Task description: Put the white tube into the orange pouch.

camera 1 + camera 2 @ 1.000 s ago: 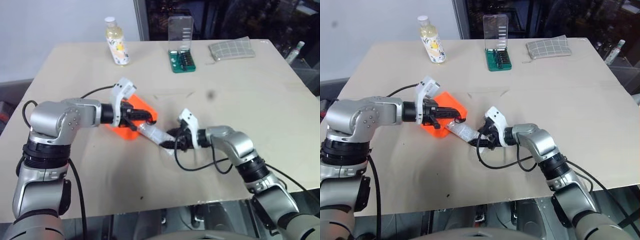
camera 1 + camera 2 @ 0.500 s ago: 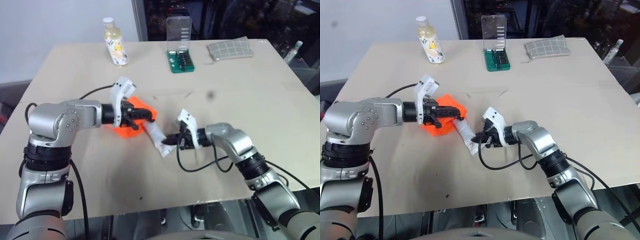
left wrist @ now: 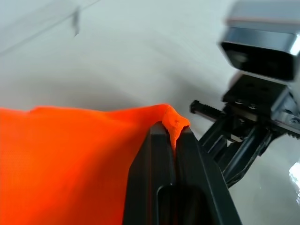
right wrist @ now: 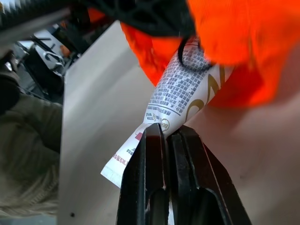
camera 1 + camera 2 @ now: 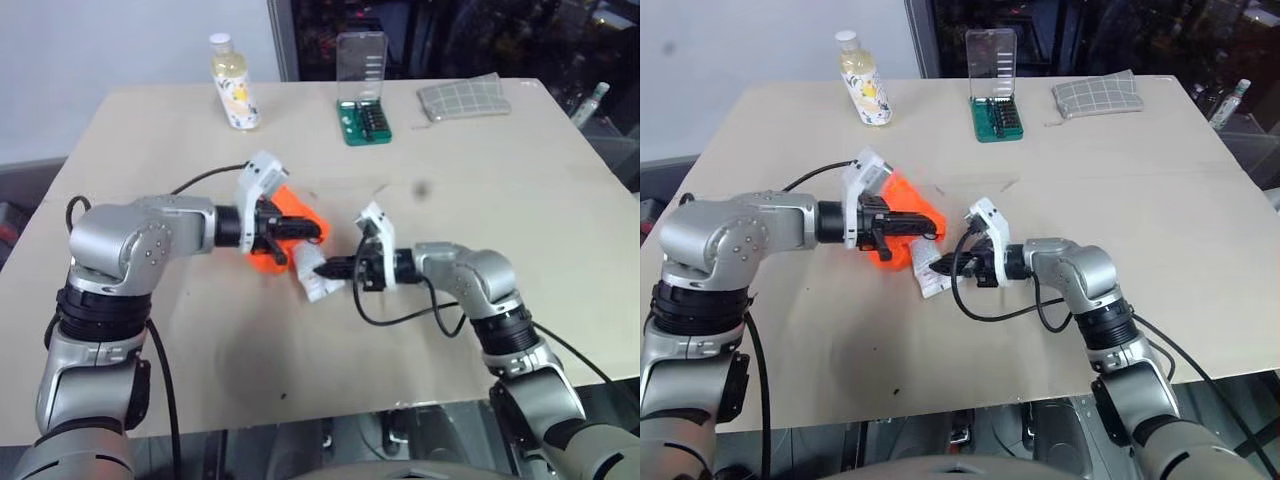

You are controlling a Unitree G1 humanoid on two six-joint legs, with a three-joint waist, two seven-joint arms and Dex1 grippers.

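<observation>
White tube (image 5: 312, 276) mid-table, tilted, upper end tucked under orange pouch (image 5: 290, 222) edge, crimped end lower, toward near table edge. Pinched near crimped end by right gripper (image 4: 169, 140), fingers pressed onto tube wall (gripper points toward pouch). Pouch lifted off table (image 5: 480, 180), fabric edge clamped in left gripper (image 3: 172, 136), fingers tight together. Far side: yellowish bottle (image 5: 232, 85), green bit set (image 5: 364, 120), grey checked pouch (image 5: 462, 98).
</observation>
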